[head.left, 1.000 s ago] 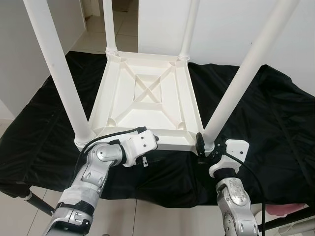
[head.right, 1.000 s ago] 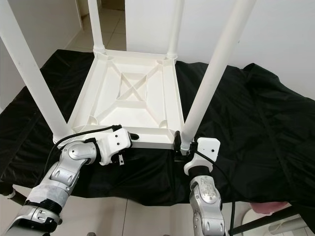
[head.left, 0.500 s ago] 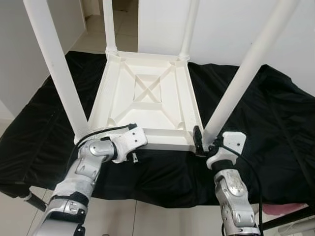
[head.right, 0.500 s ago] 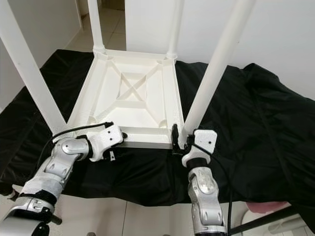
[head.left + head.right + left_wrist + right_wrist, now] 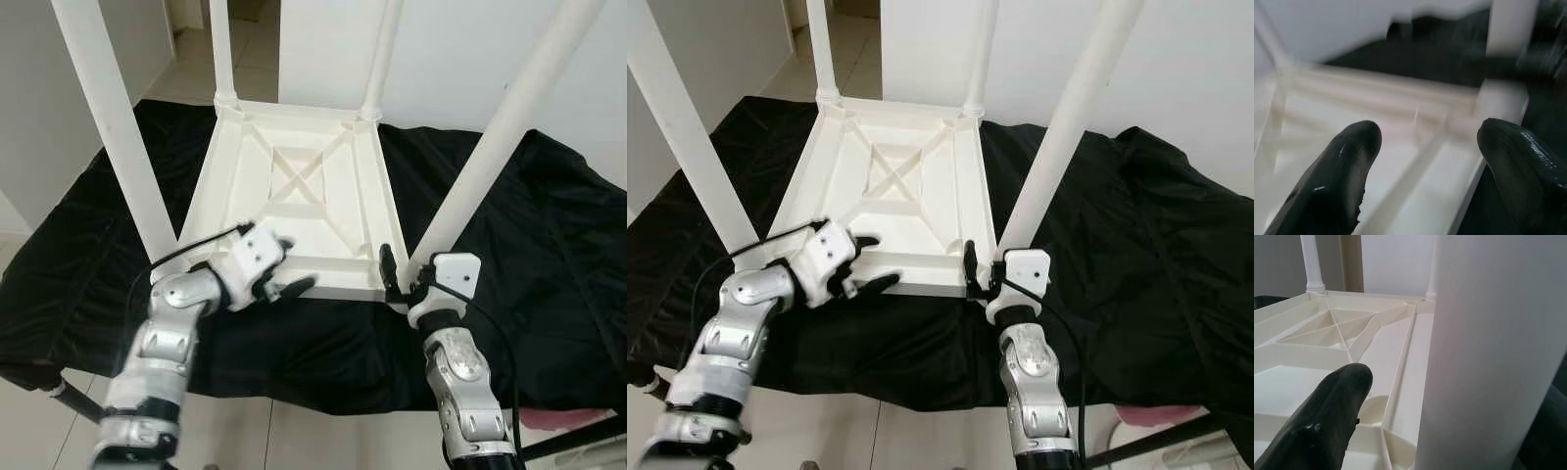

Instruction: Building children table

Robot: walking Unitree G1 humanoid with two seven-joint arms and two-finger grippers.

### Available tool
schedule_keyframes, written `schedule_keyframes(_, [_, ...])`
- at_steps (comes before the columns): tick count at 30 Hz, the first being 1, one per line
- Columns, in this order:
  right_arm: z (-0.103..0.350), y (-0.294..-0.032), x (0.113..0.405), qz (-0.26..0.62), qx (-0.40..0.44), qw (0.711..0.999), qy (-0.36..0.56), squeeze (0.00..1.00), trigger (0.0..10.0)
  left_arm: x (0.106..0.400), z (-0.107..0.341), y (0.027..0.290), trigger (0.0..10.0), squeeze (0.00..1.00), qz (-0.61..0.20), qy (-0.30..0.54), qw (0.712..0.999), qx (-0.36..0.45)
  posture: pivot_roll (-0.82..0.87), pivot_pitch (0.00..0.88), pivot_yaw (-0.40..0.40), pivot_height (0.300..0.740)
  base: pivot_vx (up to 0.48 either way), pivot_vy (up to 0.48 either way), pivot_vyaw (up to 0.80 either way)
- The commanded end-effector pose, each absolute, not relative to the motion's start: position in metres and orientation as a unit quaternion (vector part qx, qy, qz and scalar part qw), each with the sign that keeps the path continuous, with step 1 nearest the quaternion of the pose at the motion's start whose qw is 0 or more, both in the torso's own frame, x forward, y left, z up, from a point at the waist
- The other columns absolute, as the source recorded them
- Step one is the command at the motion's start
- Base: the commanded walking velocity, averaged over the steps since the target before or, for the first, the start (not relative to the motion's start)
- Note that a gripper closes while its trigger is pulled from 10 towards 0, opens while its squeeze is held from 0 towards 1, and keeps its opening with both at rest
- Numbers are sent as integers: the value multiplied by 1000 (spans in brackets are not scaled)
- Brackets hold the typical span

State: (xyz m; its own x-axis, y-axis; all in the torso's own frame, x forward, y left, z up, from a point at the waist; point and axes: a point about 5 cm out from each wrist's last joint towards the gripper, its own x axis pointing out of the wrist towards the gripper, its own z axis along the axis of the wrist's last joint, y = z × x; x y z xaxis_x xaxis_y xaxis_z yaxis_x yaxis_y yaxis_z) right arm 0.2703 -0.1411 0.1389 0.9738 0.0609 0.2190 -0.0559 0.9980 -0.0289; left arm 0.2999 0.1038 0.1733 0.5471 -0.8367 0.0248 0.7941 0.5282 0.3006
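- The white children's table [image 5: 294, 201] lies upside down on the black cloth [image 5: 549, 235] covering the worktop, all four legs pointing up
- Our right gripper [image 5: 402, 276] sits at the base of the near right leg [image 5: 490, 147]; in the right wrist view one finger [image 5: 1327, 421] lies just beside that leg, and we judge the fingers clamped round it
- Our left gripper [image 5: 290, 278] hovers over the near rim of the tabletop with its fingers [image 5: 1332, 171] spread apart, gripping nothing
- The step in hand looks like seating that leg in its socket
- To do it well, we should brace the frame with the left, keep the leg upright, and press or twist straight down its axis
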Motion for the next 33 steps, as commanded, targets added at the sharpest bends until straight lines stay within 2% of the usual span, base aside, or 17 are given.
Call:
schedule_keyframes(1, [142, -141, 273, 24, -25, 993, -115, 0, 10000, 298, 180, 107, 10000, 0, -444, -94, 887, 91, 8, 0, -65, 740, 0, 0, 0])
schedule_keyframes(10, [157, -139, 277, 12, -23, 990, -140, 0, 10000, 281, 195, 86, 10000, 0, -479, -117, 866, 86, 16, 0, -68, 740, 0, 0, 0])
schedule_keyframes(11, [165, -138, 279, 7, -23, 988, -151, 0, 10000, 272, 202, 77, 10000, 0, -491, -122, 860, 62, 17, 0, -67, 740, 0, 0, 0])
schedule_keyframes(22, [171, -138, 280, 3, -21, 987, -160, 0, 10000, 266, 200, 73, 10000, 0, -497, -112, 859, 58, 19, 0, -67, 740, 0, 0, 0])
schedule_keyframes(23, [176, -137, 279, 4, -20, 985, -169, 0, 3373, 265, 198, 73, 10000, 0, -497, -105, 860, 57, 14, 0, -65, 740, 0, 0, 0])
schedule_keyframes(25, [178, -137, 279, 4, -20, 985, -171, 0, 3373, 264, 197, 72, 10000, 0, -497, -100, 860, 57, 14, 0, -65, 740, 0, 0, 0])
schedule_keyframes(26, [178, -137, 279, 4, -21, 985, -172, 0, 3882, 263, 196, 72, 10000, 0, -497, -96, 861, 57, 14, 0, -65, 740, 0, 0, 0])
schedule_keyframes(27, [179, -137, 279, 3, -21, 985, -172, 0, 10000, 262, 193, 72, 10000, 0, -496, -90, 862, 58, 13, 0, -65, 740, 0, 0, 0])
schedule_keyframes(33, [180, -136, 278, -1, -18, 985, -170, 0, 10000, 257, 181, 71, 10000, 0, -496, -63, 864, 60, 13, 0, -66, 740, 0, 0, 0])
